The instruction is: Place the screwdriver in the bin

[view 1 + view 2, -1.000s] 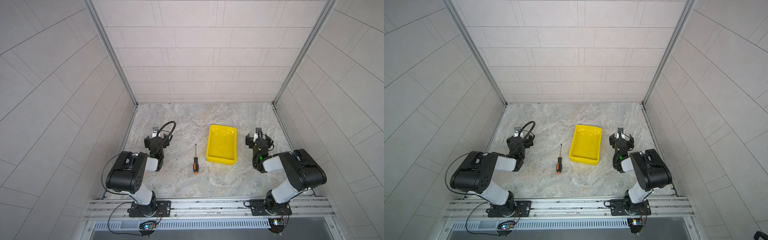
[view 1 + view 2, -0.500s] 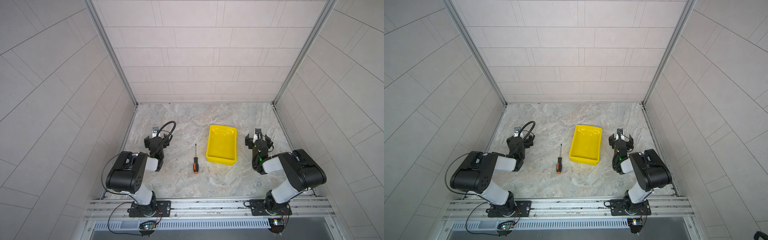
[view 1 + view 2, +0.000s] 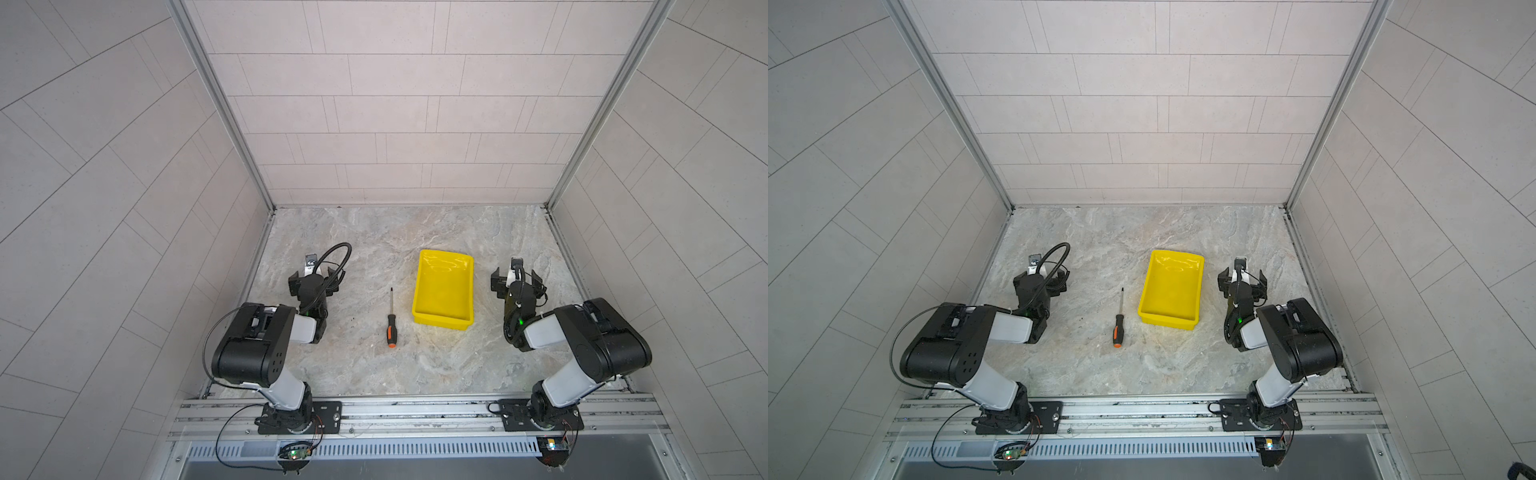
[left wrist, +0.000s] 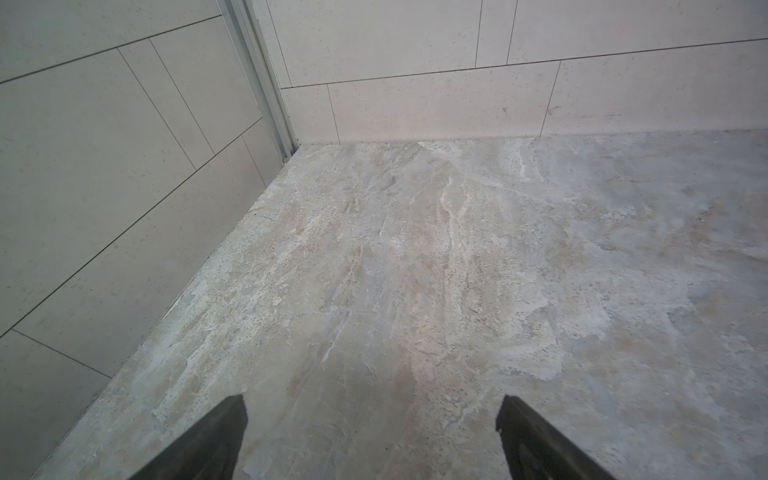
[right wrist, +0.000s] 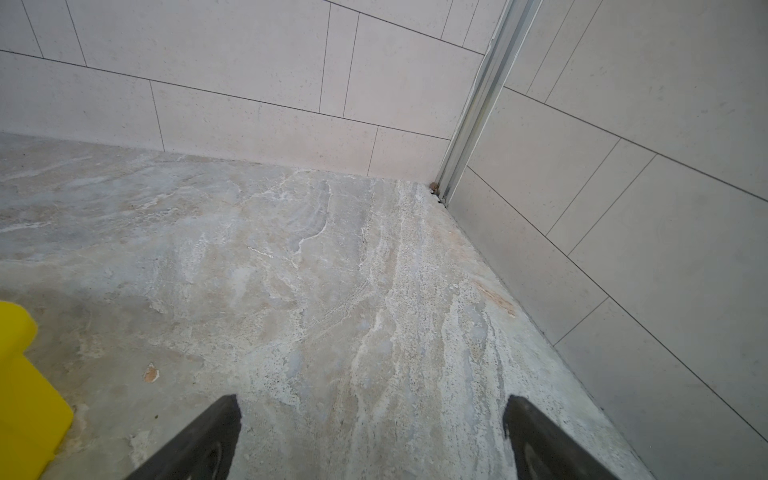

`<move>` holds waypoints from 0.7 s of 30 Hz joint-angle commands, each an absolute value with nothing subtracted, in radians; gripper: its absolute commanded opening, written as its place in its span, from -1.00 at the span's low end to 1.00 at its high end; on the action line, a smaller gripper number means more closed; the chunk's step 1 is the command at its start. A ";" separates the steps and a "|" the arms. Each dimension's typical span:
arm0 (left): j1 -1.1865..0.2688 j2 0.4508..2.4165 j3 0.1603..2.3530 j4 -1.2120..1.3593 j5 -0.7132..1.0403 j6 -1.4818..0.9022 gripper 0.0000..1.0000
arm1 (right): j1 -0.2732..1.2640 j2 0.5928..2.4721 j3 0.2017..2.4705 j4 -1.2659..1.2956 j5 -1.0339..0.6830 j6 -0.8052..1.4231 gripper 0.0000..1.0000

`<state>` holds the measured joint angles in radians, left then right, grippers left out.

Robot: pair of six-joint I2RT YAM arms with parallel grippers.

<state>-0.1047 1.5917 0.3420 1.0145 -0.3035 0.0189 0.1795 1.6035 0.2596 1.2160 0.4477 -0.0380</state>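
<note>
nil moved; screwdriver nr bin, apart

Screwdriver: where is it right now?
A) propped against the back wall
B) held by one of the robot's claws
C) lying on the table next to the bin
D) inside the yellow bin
C: in both top views the screwdriver lies flat on the table, just left of the bin, with a gap between them.

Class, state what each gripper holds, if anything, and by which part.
Nothing: the left gripper and the right gripper are open and empty; the screwdriver lies untouched.
</note>
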 commanded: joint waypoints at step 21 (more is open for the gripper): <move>-0.114 0.891 0.601 -0.369 0.073 -0.377 1.00 | 0.764 1.083 0.315 0.809 0.947 -0.354 0.99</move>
